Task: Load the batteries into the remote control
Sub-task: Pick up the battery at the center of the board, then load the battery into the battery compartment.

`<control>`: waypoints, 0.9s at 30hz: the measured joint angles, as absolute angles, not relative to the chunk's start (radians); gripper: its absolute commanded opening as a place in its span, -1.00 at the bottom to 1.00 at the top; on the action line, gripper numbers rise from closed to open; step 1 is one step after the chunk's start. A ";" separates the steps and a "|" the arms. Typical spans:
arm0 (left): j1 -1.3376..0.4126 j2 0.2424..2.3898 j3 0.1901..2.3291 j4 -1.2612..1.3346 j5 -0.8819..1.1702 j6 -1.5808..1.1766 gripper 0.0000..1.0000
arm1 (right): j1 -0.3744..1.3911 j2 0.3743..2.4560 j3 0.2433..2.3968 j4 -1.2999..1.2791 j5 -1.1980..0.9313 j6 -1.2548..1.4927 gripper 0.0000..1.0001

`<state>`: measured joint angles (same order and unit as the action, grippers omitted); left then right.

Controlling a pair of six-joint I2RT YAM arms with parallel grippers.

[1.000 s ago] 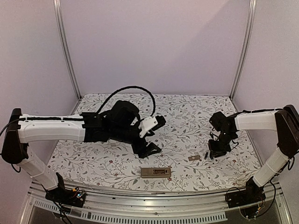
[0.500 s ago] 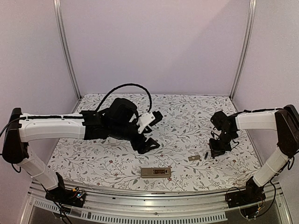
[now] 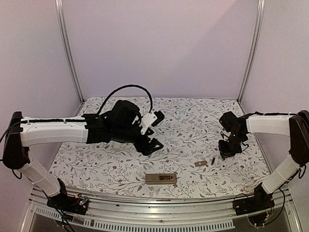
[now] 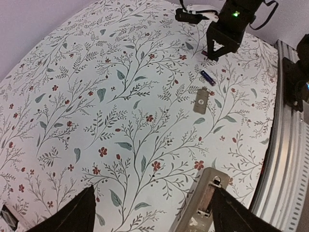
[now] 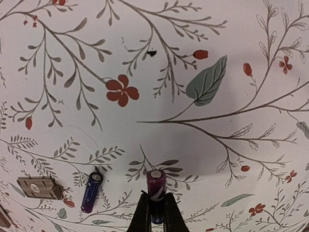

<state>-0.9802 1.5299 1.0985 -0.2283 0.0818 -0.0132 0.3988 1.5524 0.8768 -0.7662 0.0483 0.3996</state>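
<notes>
Since a second ago the right gripper (image 3: 227,151) has risen a little off the flowered table (image 3: 193,121) and its jaws have closed, while the left arm has drawn back toward the far left, away from the remote control (image 3: 161,178).

From the right wrist, the right gripper (image 5: 156,197) is pinched tight on a reddish-purple battery (image 5: 156,182). The cell lies level between the two fingertips, roughly crosswise to the fingers, and its pale-ringed end juts out to the side. A second battery (image 5: 91,192), dark blue, lies flat on the table just to the left of the held one and does not touch it or the fingers. Further left in the same view sits a small tan battery cover (image 5: 40,188).

From above, the loose battery (image 3: 212,160) lies between the cover (image 3: 201,164) and the right gripper, on the right half of the table. The remote rests near the front edge, well apart from both cells.

The left gripper (image 3: 154,131) hangs over the middle of the table with its jaws spread wide and nothing between them. In its wrist view the left gripper (image 4: 153,191) frames bare cloth, with the remote (image 4: 205,203) just inside the right finger (image 4: 236,217)
</notes>
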 measured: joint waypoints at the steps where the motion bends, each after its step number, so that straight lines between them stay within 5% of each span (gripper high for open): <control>1: -0.980 1.530 1.098 -0.226 0.080 -0.014 0.65 | 0.399 1.548 0.883 -0.767 0.049 0.399 -1.00; 13: -0.978 1.510 1.069 -0.147 0.063 -0.057 0.54 | 0.399 1.411 0.963 -0.709 -0.120 0.372 -1.00; 27: -1.052 1.388 0.810 0.456 0.120 -0.142 0.39 | 0.636 1.293 1.059 -0.362 -0.469 0.358 -1.00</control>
